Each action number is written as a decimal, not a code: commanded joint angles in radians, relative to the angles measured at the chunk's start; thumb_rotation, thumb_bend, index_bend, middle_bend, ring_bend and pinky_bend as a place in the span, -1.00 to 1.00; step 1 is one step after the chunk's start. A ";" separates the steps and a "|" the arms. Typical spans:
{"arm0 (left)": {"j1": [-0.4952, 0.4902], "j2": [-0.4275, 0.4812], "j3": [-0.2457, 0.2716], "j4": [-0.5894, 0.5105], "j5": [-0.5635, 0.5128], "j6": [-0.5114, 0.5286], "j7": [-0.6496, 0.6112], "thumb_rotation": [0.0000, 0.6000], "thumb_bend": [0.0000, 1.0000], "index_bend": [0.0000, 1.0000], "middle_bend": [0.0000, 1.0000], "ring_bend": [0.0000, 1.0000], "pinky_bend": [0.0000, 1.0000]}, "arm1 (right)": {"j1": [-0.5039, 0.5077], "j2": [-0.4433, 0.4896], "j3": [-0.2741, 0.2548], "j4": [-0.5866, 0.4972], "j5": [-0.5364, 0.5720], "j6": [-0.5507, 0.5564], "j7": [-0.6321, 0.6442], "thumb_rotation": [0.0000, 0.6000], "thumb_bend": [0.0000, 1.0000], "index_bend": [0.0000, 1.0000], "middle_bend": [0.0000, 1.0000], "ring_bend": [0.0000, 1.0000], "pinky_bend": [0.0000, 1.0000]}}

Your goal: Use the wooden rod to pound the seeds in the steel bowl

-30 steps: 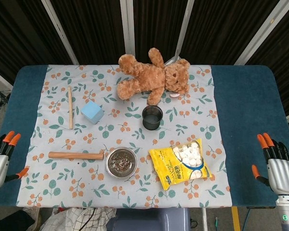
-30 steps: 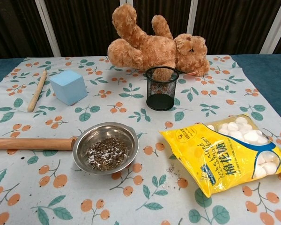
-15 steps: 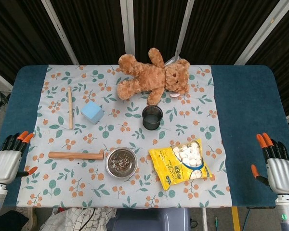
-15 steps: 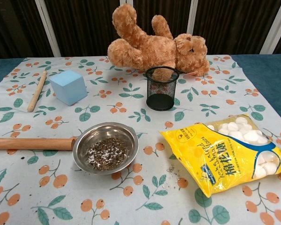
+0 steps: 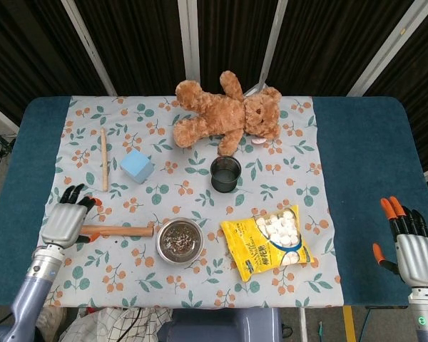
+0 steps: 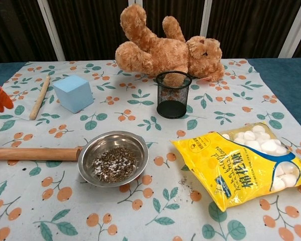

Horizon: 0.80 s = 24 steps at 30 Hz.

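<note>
A: How far along is it?

B: Barely begun, by the look of it. The wooden rod lies flat on the counter, just left of the steel bowl, its near end abt touching the bowl's rim. Not lifted.

A: And the seeds?

B: The seeds sit in the bowl's bottom, dark w/ pale flecks. Can't tell if any are crushed.

A: Hands?

B: Left hand is over the rod's far end, away from the bowl, fingers spread, nothing in it. Whether it touches the rod isn't clear. Right hand is well to the right of the bowl, off the patterned cloth, fingers apart, holding nothing.

A: So what's left?

B: Basically everything: grip the rod, raise it, bring one end over the bowl, pound. There's also a thinner stick further back-left of the bowl; the thick rod next to the bowl looks the likelier tool.
</note>
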 commanded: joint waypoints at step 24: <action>-0.135 -0.275 0.013 0.101 -0.196 -0.013 0.191 1.00 -0.39 -0.15 -0.15 -1.00 -1.00 | 0.004 0.005 0.002 -0.005 0.010 -0.011 -0.001 1.00 -0.17 -1.00 -1.00 -1.00 -1.00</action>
